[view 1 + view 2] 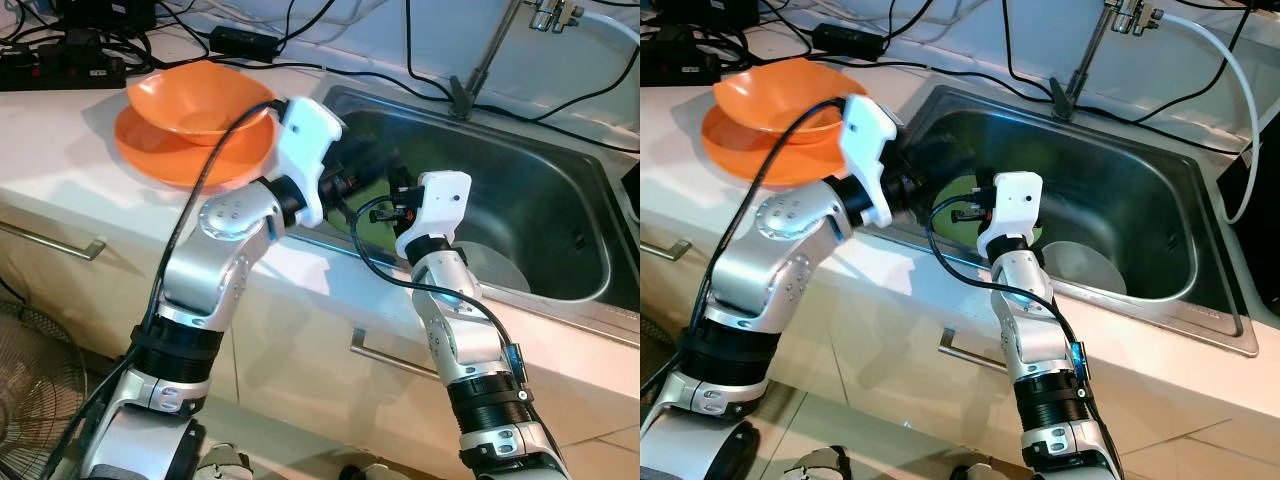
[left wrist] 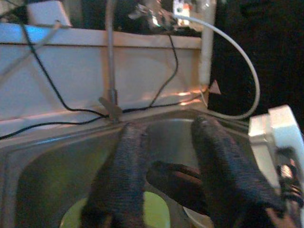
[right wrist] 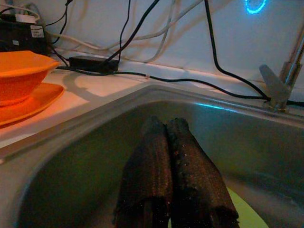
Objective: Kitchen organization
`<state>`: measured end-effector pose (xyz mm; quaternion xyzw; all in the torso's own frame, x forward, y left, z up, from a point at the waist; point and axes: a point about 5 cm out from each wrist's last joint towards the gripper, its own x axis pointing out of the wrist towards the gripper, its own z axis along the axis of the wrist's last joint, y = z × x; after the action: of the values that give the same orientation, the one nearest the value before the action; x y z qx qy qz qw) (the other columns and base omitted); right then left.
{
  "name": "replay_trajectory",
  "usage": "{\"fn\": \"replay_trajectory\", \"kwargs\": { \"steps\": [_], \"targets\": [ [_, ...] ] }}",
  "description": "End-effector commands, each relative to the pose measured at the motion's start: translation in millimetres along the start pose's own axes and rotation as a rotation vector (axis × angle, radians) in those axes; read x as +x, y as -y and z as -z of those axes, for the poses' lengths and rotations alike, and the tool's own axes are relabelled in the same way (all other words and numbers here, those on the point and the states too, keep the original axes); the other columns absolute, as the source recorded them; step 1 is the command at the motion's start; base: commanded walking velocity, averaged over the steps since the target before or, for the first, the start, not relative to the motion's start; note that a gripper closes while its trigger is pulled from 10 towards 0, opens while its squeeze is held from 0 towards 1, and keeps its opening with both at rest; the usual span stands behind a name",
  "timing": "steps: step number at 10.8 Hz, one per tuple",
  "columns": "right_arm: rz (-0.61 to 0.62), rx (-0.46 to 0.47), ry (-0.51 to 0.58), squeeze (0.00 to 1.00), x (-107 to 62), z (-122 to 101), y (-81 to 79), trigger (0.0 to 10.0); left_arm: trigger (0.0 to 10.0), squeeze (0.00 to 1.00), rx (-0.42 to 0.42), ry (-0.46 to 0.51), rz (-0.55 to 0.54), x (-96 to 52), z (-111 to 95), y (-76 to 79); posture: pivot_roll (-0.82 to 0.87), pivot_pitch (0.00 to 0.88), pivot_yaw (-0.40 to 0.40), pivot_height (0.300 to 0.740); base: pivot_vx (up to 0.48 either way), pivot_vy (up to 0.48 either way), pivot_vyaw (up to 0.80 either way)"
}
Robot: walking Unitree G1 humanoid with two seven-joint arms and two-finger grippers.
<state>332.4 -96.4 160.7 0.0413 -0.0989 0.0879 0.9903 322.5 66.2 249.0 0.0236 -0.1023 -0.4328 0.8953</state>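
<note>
A lime-green plate (image 1: 365, 228) lies on the bottom of the steel sink (image 1: 560, 190), with a grey round dish (image 1: 1087, 266) beside it. Both arms reach into the basin from the front. My left gripper (image 2: 168, 128) hovers over the green plate (image 2: 154, 211), fingers spread open and holding nothing. My right gripper (image 3: 166, 122) is shut with its fingers pressed together, low over the same plate (image 3: 242, 209). Its dark fingers (image 2: 175, 183) cross just below the left gripper's. On the counter to the left, an orange bowl (image 1: 200, 100) rests on an orange plate (image 1: 150, 155).
A faucet (image 1: 490, 50) rises behind the sink, and black cables trail along the back wall. A power strip (image 1: 60, 65) sits at the far left of the counter. Drawer handles (image 1: 60, 245) run under the counter edge. A fan (image 1: 30, 380) stands on the floor at left.
</note>
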Motion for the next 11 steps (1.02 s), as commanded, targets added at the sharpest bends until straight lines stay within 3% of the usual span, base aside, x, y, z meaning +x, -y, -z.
{"fn": "replay_trajectory", "kwargs": {
  "steps": [1, 2, 3, 4, 5, 7, 10, 11],
  "targets": [
    [0.012, 0.002, 0.013, 0.00, 2.0, -3, 5.0, 0.0, 10.0, 1.00, -0.018, 0.025, -0.010, 1.2, -4, -0.2, 0.06, 0.071, -0.135, 0.740, 0.000, 0.000, 0.00],
    [0.013, 0.000, 0.010, 0.00, 2.0, -2, 5.4, 0.0, 10.0, 1.00, -0.005, 0.032, -0.043, 0.6, -4, -3.6, 0.06, 0.071, -0.136, 0.740, 0.000, 0.000, 0.00],
    [0.016, -0.003, 0.007, 0.00, 2.1, -1, 6.3, 0.0, 10.0, 0.00, 0.021, 0.036, -0.108, -0.7, -5, -10.5, 0.06, 0.071, -0.134, 0.740, 0.000, 0.000, 0.00],
    [0.023, -0.007, 0.000, 0.00, 2.4, 0, 7.9, 0.0, 10.0, 0.00, 0.024, 0.034, -0.126, -1.4, -4, -12.7, 0.06, 0.071, -0.134, 0.740, 0.000, 0.000, 0.00],
    [0.041, -0.014, -0.017, 0.00, 3.1, 2, 11.1, 10.0, 10.0, 0.00, 0.031, 0.031, -0.144, -2.9, -2, -14.0, 0.06, 0.071, -0.134, 0.740, 0.000, 0.000, 0.00],
    [0.066, -0.019, -0.038, 0.00, 5.4, 4, 16.3, 10.0, 10.0, 0.00, 0.089, 0.026, -0.238, -8.8, -2, -22.3, 0.06, 0.074, -0.135, 0.740, 0.000, 0.000, 0.00],
    [0.114, -0.017, -0.075, 0.00, 6.2, 8, 24.4, 10.0, 10.0, 0.00, 0.262, -0.013, -0.339, -18.7, -2, -33.0, 0.06, 0.071, -0.139, 0.740, 0.000, 0.000, 0.00],
    [0.114, -0.250, 0.014, 0.00, 6.9, -3, 26.7, 10.0, 10.0, 0.00, 0.309, -0.033, -0.362, -23.5, 3, -34.6, 0.07, 0.070, -0.140, 0.740, 0.000, 0.000, 0.00]
  ]
}}
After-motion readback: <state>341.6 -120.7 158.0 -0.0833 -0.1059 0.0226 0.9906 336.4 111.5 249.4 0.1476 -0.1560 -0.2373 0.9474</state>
